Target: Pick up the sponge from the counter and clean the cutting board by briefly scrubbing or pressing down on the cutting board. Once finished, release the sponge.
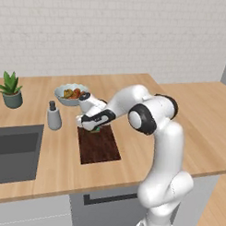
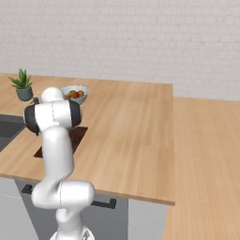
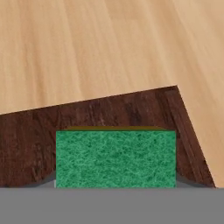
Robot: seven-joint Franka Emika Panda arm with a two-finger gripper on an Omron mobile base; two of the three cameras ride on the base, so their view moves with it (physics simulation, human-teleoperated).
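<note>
I see gripper (image 1: 95, 126) clamped on sponge (image 3: 116, 158) | cutting board's (image 1: 100, 146) far edge | hand view alone: board corner, sponge's yellow layer

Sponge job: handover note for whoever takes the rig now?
Gripper: shut on the sponge, held between the fingertips.
Sponge: over the far end of the cutting board, near a corner; whether it touches the wood, I cannot tell.
Cutting board: flat on the counter, between the sink and the arm.
Done: sponge picked up and brought to the board.
Left: press or scrub briefly on the board, then release the sponge.
</note>
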